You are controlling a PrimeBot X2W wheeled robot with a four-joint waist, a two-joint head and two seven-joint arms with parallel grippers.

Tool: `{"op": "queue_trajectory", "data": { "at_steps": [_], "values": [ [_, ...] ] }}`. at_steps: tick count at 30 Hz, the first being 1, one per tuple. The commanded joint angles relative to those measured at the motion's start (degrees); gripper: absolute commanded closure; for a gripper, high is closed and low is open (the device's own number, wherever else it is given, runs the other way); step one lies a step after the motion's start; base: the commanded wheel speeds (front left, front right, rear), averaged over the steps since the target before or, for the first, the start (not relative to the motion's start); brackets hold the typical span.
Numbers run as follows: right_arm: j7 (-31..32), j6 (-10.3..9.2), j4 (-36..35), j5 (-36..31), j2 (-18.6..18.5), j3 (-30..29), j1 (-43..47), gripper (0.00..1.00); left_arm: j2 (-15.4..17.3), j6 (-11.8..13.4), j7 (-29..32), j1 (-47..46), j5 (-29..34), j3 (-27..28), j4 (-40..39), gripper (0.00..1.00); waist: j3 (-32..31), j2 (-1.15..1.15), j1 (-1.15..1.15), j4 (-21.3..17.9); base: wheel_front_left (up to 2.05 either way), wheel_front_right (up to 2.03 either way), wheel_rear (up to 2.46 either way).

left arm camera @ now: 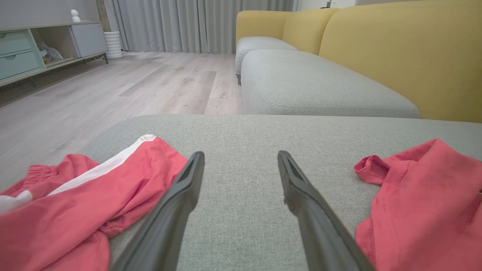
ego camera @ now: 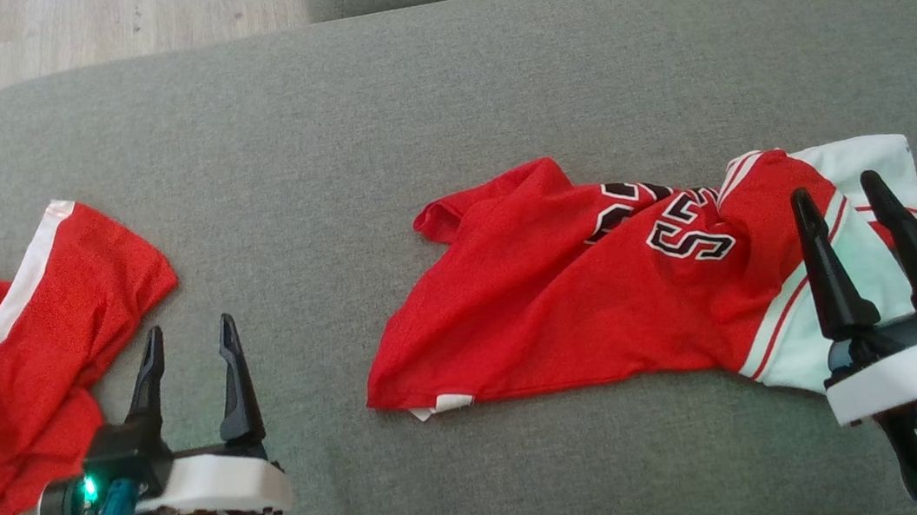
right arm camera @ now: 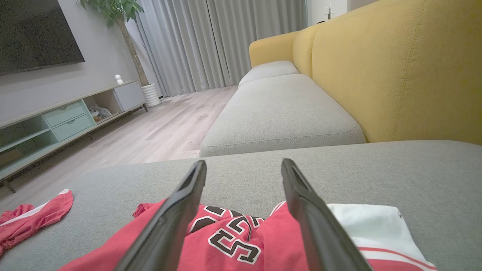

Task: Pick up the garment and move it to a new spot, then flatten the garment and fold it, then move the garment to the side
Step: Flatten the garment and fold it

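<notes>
from the head: red garment [ego camera: 534, 301] with black lettering and white trim, crumpled on the grey sofa cushion [ego camera: 404, 98], right of centre. right tool [ego camera: 836, 187] over its white-trimmed end, fingers spread wide, nothing pinched between them. left tool [ego camera: 190, 325] wide open too and empty, above bare cushion between the garment and a heap of red shorts [ego camera: 40, 344] with a white stripe at the cushion's left edge. the two pieces of clothing well apart.

from the left wrist: left tool [left arm camera: 241, 154] gaping over plain grey fabric, shorts [left arm camera: 75, 210] just beside the left finger, a rolled edge of the garment [left arm camera: 421, 195] off to the right. beyond, wooden floor [left arm camera: 150, 82] and a yellow sofa back [left arm camera: 395, 49].

from the right wrist: right tool [right arm camera: 244, 162] open wide, gripping nothing, garment [right arm camera: 229, 241] and its lettering beneath and between the fingers, white panel by the right finger. shorts [right arm camera: 34, 218] far off at the left.
</notes>
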Motion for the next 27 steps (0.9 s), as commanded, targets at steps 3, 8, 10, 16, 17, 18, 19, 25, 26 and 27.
{"op": "queue_trajectory", "data": {
  "at_steps": [3,8,10,16,17,18,19,25,26,27],
  "values": [
    [0.1,-0.04,-1.8,0.7,-0.6,1.0,-2.4,0.00,1.6,0.2,0.1,-2.4,-0.1,1.8,-2.6,0.00,0.1,0.00,0.00,0.0,0.00,0.00,0.00],
    [0.2,-0.04,-1.6,1.3,-0.6,1.1,-2.5,0.00,0.6,-2.4,3.4,-4.1,-0.5,-1.2,-4.2,0.00,0.3,0.00,0.00,-0.2,0.00,0.00,0.00],
    [0.4,-0.04,-1.5,1.8,-0.4,1.1,-2.4,0.00,-0.5,-4.1,7.0,-4.8,-1.2,-3.8,-4.3,0.00,0.5,0.00,0.00,-0.4,0.00,0.00,0.00],
    [0.7,-0.04,-1.1,2.4,-0.3,1.4,-2.5,0.00,-3.1,-7.3,17.8,-5.5,-5.1,-8.6,-0.7,0.00,1.3,0.00,0.00,-1.3,0.00,0.00,0.00],
    [0.7,-0.04,-1.1,2.5,-0.3,1.4,-2.6,0.00,-3.3,-7.6,19.1,-5.6,-5.6,-9.0,0.2,0.00,1.5,0.00,0.00,-1.4,0.00,0.00,0.00],
    [0.7,-0.04,-1.1,2.5,-0.3,1.4,-2.6,0.00,-3.4,-7.7,20.0,-5.7,-5.9,-9.2,1.0,0.00,1.6,0.00,0.00,-1.6,0.00,0.00,0.00],
    [0.7,-0.04,-1.0,2.5,-0.3,1.3,-2.5,0.00,-3.5,-7.9,20.8,-5.8,-6.4,-9.4,1.9,0.00,1.7,0.00,0.00,-1.7,0.00,0.00,0.00],
    [1.1,-0.04,-0.7,2.9,-0.3,1.0,-2.4,0.00,-4.0,-9.7,25.0,-6.4,-8.7,-10.3,5.5,0.00,2.1,0.00,0.00,-2.4,0.00,0.00,0.00],
    [1.4,-0.04,-0.6,2.9,-0.3,0.7,-2.3,0.00,-4.1,-10.1,25.7,-6.4,-9.2,-10.5,5.9,0.00,2.3,0.00,0.00,-2.6,0.00,0.00,0.00],
    [1.7,-0.04,-0.4,2.9,-0.4,0.4,-2.1,0.00,-4.2,-10.6,27.1,-6.4,-9.6,-11.0,6.5,0.00,2.3,0.00,0.00,-2.7,0.00,0.00,0.00]
  ]
}}
